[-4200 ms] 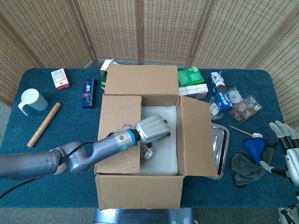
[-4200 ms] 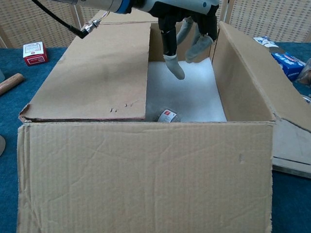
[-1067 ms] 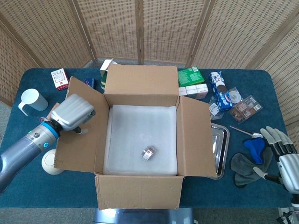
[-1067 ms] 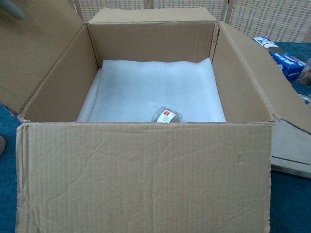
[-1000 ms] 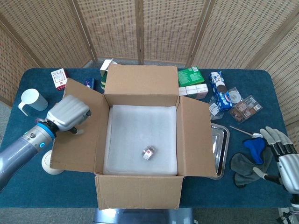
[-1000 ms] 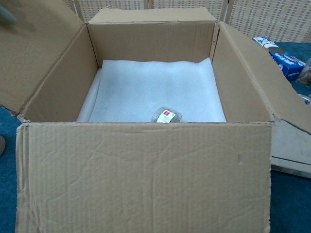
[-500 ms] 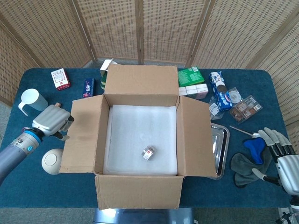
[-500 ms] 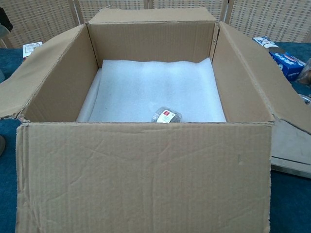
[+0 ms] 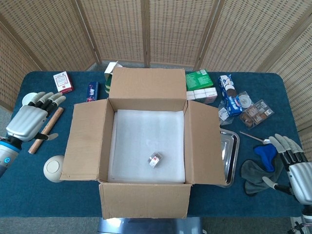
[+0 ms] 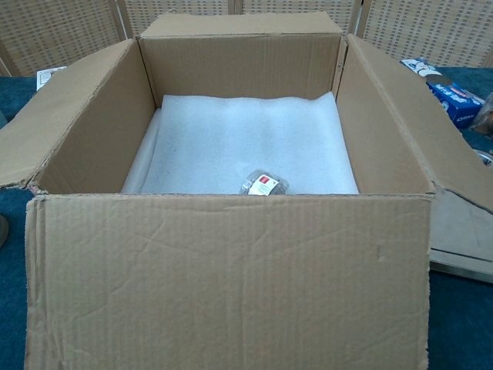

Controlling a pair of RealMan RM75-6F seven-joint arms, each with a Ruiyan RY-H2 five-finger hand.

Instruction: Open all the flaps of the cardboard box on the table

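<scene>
The cardboard box (image 9: 146,200) stands in the middle of the blue table, and its top is open. Its left flap (image 9: 85,141) leans outward, the right flap (image 9: 204,141) leans out over the tray, the back flap (image 9: 147,82) leans outward to the back, and the front flap (image 10: 223,277) hangs down. White foam (image 9: 146,136) lines the bottom, with a small wrapped item (image 9: 155,160) on it. My left hand (image 9: 29,121) hovers left of the box, fingers spread, holding nothing. My right hand (image 9: 295,168) is at the far right edge, fingers apart and empty. Neither hand shows in the chest view.
Left of the box lie a wooden stick (image 9: 46,129), a white cup (image 9: 30,99), a round white object (image 9: 52,168), a red pack (image 9: 63,82) and a blue pack (image 9: 91,91). On the right are a metal tray (image 9: 230,156), snack packs (image 9: 231,100), a green box (image 9: 199,79), a spoon (image 9: 256,138) and dark cloths (image 9: 256,173).
My left hand let go of the left flap, drew back to the left and spread its fingers. The left flap has dropped outward and stays open. The right hand barely moved.
</scene>
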